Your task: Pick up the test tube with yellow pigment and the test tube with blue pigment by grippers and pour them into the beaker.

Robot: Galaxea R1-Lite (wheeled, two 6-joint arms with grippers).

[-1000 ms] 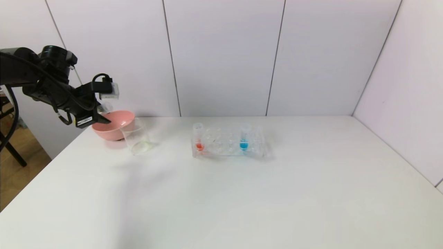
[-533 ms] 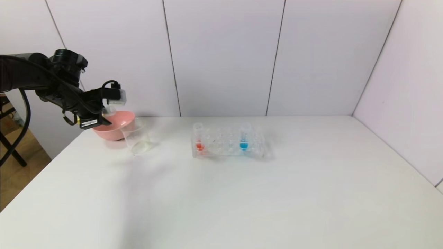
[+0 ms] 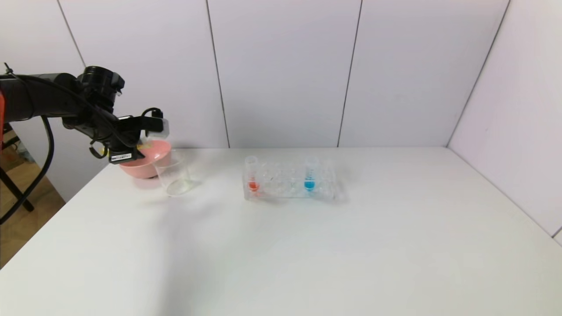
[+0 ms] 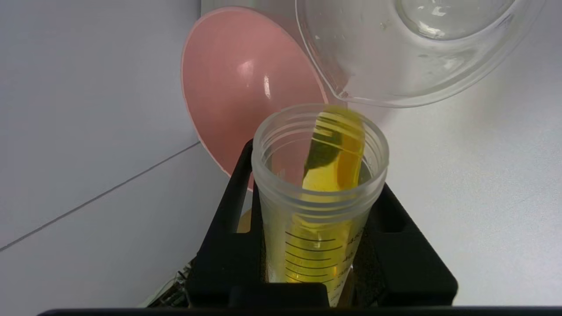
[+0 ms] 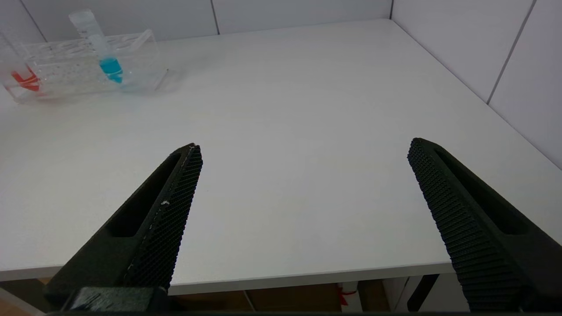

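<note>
Left hand (image 4: 316, 245) tips yellow tube (image 4: 322, 210) beside beaker (image 4: 412, 48) rim.

The head view looks forward and down over the whole table (image 3: 307, 245). The left wrist view sits close above the far-left corner. The right wrist view faces forward from the near edge, sharing the tube rack (image 5: 83, 66).
</note>
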